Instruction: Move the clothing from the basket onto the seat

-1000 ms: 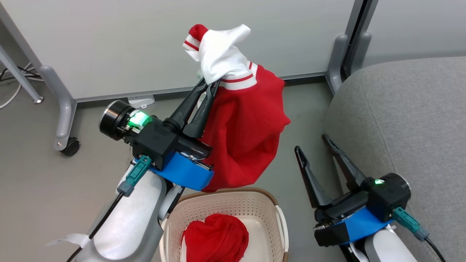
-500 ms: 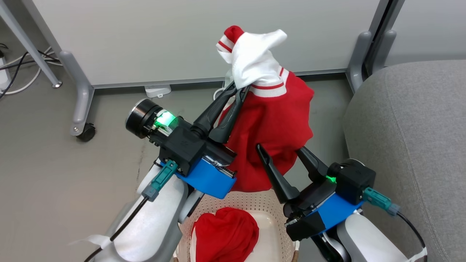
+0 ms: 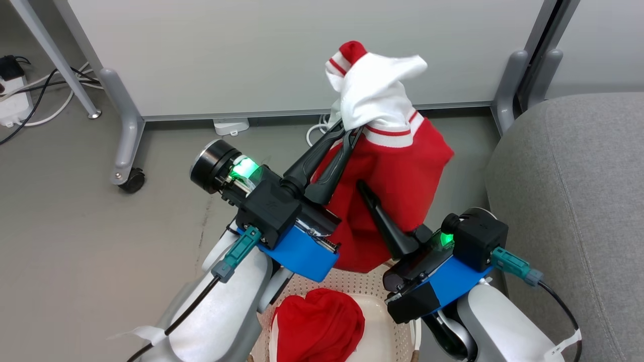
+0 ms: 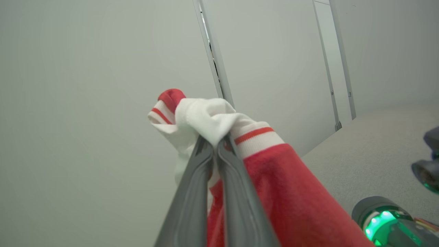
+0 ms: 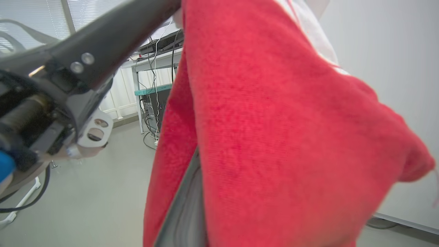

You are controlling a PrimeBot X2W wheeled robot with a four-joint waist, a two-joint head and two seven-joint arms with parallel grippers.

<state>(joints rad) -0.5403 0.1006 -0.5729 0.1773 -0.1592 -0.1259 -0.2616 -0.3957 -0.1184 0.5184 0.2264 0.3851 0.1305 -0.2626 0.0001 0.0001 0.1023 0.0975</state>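
Clothing [image 3: 415, 168] above grey floor [image 3: 75, 241], pale partition [image 3: 251, 50]

two red garments [image 3: 402, 186] [image 3: 317, 327], one basket [image 3: 362, 284], one sofa [image 3: 578, 201].

You're looking at a soft, matt red knit garment [image 3: 402, 186], a smooth perforated plastic basket [image 3: 362, 286] and a coarse grey fabric sofa [image 3: 568, 201].

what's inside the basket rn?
One crumpled red garment lies in the basket, with some bare cream floor beside it. The left forearm and the picture's bottom edge hide the rest of the inside.
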